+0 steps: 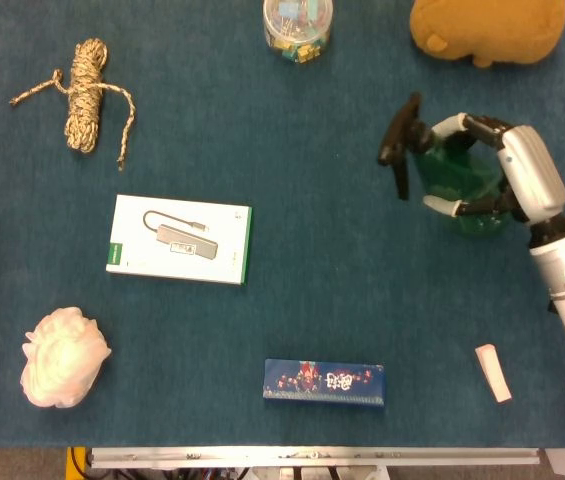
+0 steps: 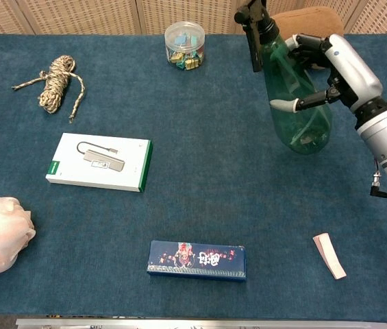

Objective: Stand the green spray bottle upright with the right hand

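Note:
The green spray bottle (image 2: pixel 296 103) is nearly upright at the right of the table, its black trigger head (image 2: pixel 253 20) uppermost and leaning slightly left. My right hand (image 2: pixel 337 68) grips it around the upper body from the right side. From the head view the bottle (image 1: pixel 457 175) appears almost end-on, with the black nozzle (image 1: pixel 400 140) pointing left and the right hand (image 1: pixel 507 175) wrapped around it. Whether the base touches the cloth I cannot tell. My left hand is out of sight.
A brown plush toy (image 1: pixel 487 28) lies just behind the bottle. A jar of clips (image 1: pixel 297 25), a rope bundle (image 1: pixel 84 80), a white box (image 1: pixel 180 238), a pale pink lump (image 1: pixel 60 355), a dark blue box (image 1: pixel 324 382) and a small pink piece (image 1: pixel 492 372) lie around the table.

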